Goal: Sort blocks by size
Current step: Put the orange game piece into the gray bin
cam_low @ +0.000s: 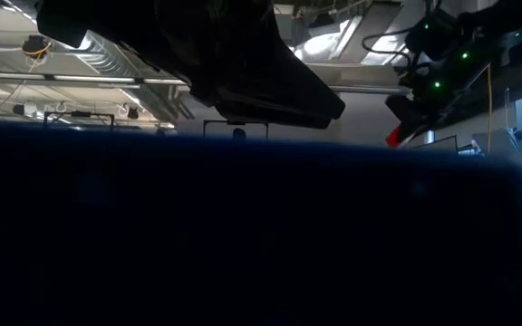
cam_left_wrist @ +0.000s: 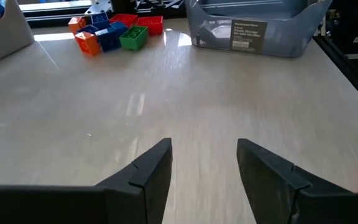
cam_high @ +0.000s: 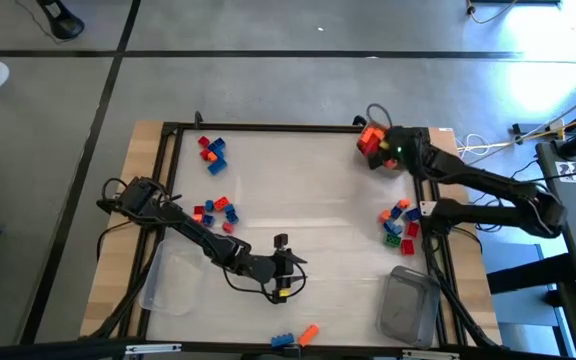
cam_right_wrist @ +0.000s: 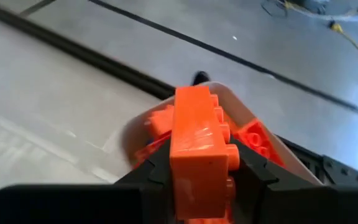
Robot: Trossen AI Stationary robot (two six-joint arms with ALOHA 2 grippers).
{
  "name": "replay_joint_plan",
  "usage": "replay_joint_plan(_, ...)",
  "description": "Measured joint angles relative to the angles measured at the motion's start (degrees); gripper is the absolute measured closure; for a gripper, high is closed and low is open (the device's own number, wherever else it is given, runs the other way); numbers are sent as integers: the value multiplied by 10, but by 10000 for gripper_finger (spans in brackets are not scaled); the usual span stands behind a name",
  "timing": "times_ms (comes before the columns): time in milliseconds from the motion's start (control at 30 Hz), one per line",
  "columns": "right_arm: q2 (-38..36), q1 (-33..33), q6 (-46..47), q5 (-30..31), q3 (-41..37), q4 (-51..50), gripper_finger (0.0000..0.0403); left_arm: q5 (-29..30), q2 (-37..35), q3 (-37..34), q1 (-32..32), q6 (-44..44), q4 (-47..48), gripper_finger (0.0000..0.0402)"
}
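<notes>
**Orange brick held over the corner tub**

The wooden table carries three clear tubs. The biggest showing, a grey-tinted tub, sits at about 4 o'clock from the table's middle and looks empty in the left wrist view. A second clear tub lies at 8 o'clock; I cannot tell what is in it. At 1 o'clock, in the far right corner, a small tub already has orange bricks inside.

The right gripper hangs over that corner tub, its fingers clamped on a long orange block. The left gripper hovers near 6 o'clock, fingers spread with nothing between them.

Loose blocks lie in clusters: blue and red at 11 o'clock, another at 9 o'clock, a mixed pile with green at 3 o'clock, and a blue and orange pair at the near edge
</notes>
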State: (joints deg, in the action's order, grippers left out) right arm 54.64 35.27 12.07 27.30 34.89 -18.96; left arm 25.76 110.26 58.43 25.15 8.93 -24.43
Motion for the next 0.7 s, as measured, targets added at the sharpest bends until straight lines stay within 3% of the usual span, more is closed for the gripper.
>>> replay_joint_plan(267, 40, 113, 32, -105, 0, 41, 302, 0, 0, 0, 0, -4, 0, 233)
replay_joint_plan(700, 150, 152, 42, -115, 0, 100, 301, 0, 0, 0, 0, -4, 15, 233)
